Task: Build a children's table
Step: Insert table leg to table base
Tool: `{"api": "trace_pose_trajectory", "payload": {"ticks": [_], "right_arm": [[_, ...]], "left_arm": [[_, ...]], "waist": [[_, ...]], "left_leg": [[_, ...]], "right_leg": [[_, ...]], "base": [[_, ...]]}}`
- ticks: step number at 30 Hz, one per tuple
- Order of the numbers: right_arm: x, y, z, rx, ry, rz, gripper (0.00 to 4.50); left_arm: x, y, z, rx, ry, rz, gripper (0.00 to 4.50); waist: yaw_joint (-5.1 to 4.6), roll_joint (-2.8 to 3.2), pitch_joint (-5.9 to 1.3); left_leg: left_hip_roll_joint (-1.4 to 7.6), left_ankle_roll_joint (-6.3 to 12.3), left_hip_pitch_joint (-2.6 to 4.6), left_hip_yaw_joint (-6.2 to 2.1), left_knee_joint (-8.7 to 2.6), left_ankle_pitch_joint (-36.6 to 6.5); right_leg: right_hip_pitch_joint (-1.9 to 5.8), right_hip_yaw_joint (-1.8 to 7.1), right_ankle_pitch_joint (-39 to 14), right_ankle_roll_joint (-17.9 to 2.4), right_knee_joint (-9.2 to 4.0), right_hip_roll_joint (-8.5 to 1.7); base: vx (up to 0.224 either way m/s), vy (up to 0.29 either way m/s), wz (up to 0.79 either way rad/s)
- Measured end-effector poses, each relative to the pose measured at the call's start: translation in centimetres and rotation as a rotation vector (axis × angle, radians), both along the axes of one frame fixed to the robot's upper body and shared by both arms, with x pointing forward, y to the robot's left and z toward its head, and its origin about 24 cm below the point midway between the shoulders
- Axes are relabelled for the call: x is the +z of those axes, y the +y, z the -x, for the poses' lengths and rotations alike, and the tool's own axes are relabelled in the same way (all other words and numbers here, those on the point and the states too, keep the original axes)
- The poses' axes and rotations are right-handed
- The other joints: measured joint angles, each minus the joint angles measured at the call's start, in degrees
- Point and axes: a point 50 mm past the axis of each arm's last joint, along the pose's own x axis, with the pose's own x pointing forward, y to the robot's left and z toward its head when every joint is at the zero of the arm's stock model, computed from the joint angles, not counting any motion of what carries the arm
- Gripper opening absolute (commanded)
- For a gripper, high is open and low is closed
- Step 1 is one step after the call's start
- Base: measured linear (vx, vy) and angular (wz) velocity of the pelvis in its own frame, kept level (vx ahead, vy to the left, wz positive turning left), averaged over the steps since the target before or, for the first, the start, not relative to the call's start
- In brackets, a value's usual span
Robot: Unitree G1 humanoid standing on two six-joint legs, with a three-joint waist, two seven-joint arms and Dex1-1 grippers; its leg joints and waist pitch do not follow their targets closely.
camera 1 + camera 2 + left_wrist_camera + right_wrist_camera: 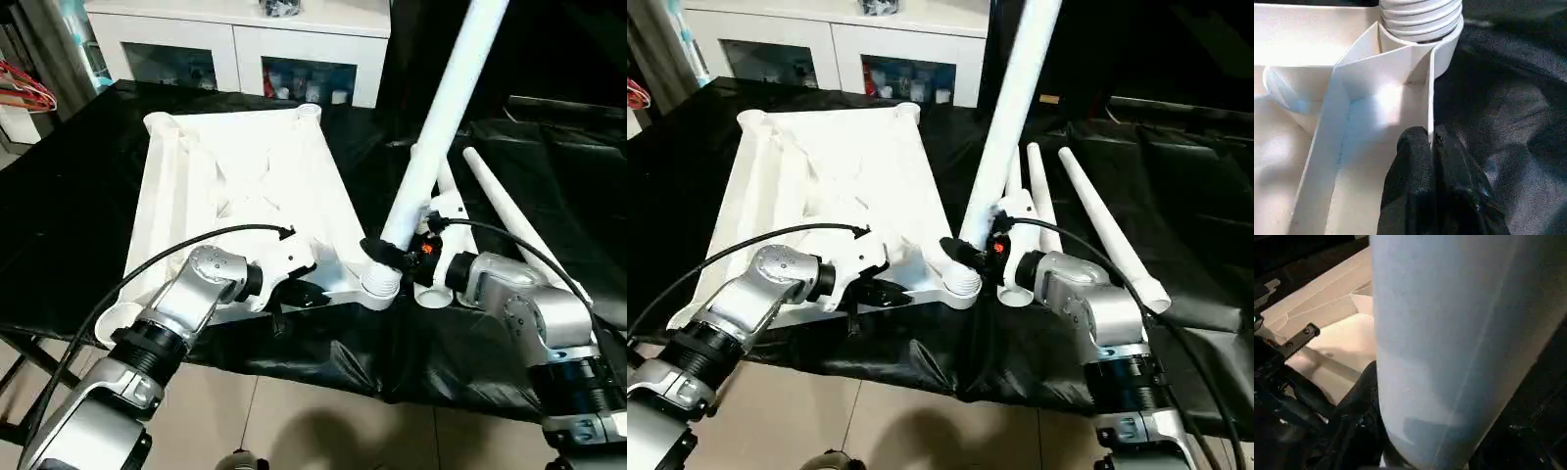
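1. The tabletop [235, 186], white moulded plastic, lies upside down on a black-draped work surface [59, 235], its ribbed underside facing up. Round sockets stand at the corners; the near-right socket [380, 285] holds a leg's foot ringed with ridges like a thread.
2. The left gripper [1431, 142] has its black fingers pressed together on a thin upright rib [1429, 93] at the tabletop's near edge, just beside that socket. The hold appears to steady the panel.
3. The right gripper [397, 253] is clamped around the lower end of one leg [446, 113], a long, smooth, tapered white tube that rises steeply and leans away to the right. Its foot stands in the near-right socket; whether it is fully seated cannot be told.
4. Three more legs [1097, 225] lie side by side on the black cloth, to the right of the tabletop.
5. Handling, as judged: the parts look light, hollow and stiff. The leg's glossy, tapering wall may slip or twist in the fingers, so a hold low down, near the socket, gives the best control of tilt.
6. The thin rib may flex under force; the thicker socket wall or outer rim is the sounder hold.
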Motion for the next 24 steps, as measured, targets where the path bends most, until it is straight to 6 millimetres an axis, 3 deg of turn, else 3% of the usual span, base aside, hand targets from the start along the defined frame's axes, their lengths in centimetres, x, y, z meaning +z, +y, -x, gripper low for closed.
{"api": "trace_pose_trajectory", "payload": {"ticks": [11, 17, 24], "right_arm": [[-1.5, -1.0, 0.9, -0.093, -0.019, -0.124, 1.88], [-2.4, -1.4, 2.0, -0.160, -0.041, -0.171, 1.88], [-2.1, -0.8, 2.5, -0.141, -0.120, -0.058, 1.88]], "left_arm": [[-0.2, -0.2, 0.0, 0.011, 0.004, 0.006, 0.00], [-0.5, -0.4, -0.1, 0.012, 0.012, 0.011, 0.00], [-0.7, -0.5, -0.2, 0.012, 0.013, 0.015, 0.00]], "waist": [[0.10, 0.02, -0.10], [0.34, 0.43, -0.39], [0.44, 0.80, -0.58]], "left_leg": [[-0.01, 0.00, 0.07, 0.00, 0.00, 0.0], [-0.05, 0.10, 0.11, 0.00, -0.01, -0.1], [-0.07, 0.10, 0.15, -0.01, -0.02, -0.1]], "right_leg": [[0.09, 0.00, 0.0, 0.0, -0.04, 0.00], [0.22, 0.01, 0.0, 0.0, -0.21, -0.04], [0.27, 0.01, -0.2, 0.3, -0.26, -0.04]], "base": [[0.000, 0.000, 0.00], [0.000, 0.000, 0.00], [0.000, 0.000, 0.00]]}}
